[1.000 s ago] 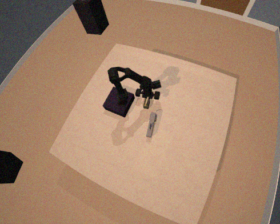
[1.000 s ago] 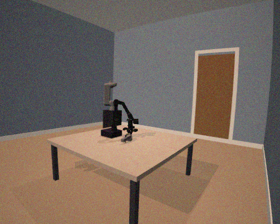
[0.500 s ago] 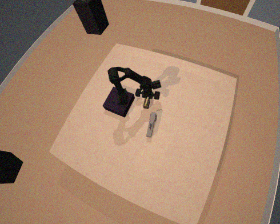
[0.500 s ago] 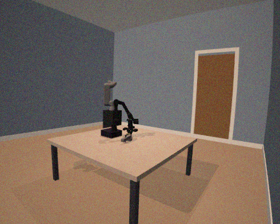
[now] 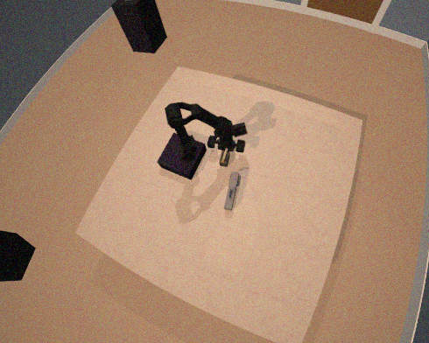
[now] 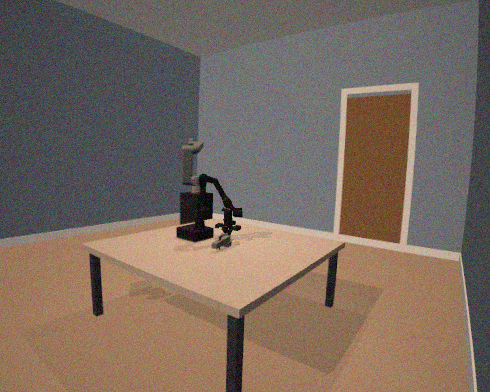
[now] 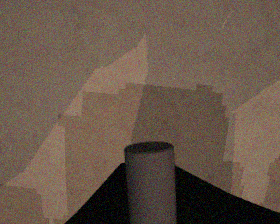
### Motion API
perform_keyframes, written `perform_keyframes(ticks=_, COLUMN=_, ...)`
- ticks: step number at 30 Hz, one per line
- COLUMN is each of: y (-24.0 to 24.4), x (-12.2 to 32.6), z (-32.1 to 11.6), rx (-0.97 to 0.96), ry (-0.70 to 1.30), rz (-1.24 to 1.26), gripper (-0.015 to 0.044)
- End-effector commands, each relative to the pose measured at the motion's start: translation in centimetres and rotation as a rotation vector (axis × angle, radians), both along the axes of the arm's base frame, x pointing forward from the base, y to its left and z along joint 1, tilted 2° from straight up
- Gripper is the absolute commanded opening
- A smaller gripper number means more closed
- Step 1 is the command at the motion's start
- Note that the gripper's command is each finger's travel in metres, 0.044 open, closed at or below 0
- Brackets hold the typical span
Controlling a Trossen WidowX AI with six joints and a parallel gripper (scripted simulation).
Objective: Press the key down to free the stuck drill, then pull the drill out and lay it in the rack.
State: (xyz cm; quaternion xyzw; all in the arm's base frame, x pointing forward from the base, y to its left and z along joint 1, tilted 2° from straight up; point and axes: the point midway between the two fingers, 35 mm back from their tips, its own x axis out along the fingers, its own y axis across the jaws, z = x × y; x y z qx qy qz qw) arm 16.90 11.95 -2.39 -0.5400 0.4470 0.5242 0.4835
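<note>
gripper (image 5: 225,150) (image 6: 227,234) (image 7: 141,171) with nothing firmly between its fingers. in the wrist view, a plain grey cylinder (image 7: 151,187) stands on a dark piece, its darker round end facing up the picture; it is perhaps the drill, though i cannot tell for certain. a close grip would keep so slim a part from turning or slipping.

the black arm (image 5: 207,118) (image 6: 219,189) rises from a dark square base (image 5: 172,159) (image 6: 189,232) on a pale bench (image 5: 270,262) (image 6: 184,270), then bends over and down, so the gripper works from above. that suits both a downward press and a pull. at its tip, seen from the top, is a small dark and tan block (image 5: 224,161); whether it is the key, or whatever holds the drill, is too small to tell.

a long, narrow grey piece (image 5: 231,194) (image 6: 218,245) lies flat on the bench near the gripper, with small dark marks along it (it may be the rack, set close so that the carry is short). whether the drill is free cannot be seen. if it is still stuck, a sideways tug could bind it; a straight pull seems safer.
</note>
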Motion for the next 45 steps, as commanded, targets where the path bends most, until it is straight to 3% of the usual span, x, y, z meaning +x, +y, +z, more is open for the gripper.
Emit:
perform_keyframes(ticks=1, y=-0.78, x=0.06, z=-0.23, rx=-0.03, ry=-0.004, rz=-0.006, gripper=0.0)
perform_keyframes(ticks=27, y=-0.78, x=0.06, z=-0.23, rx=-0.03, ry=-0.004, rz=-0.006, gripper=0.0)
perform_keyframes(ticks=43, y=0.0, x=0.0, z=0.0, rx=0.0, ry=0.0, rz=0.0, gripper=0.042)
perform_keyframes(ticks=45, y=0.01, x=0.0, z=0.25, rx=-0.004, ry=0.0, rz=-0.001, gripper=0.044)
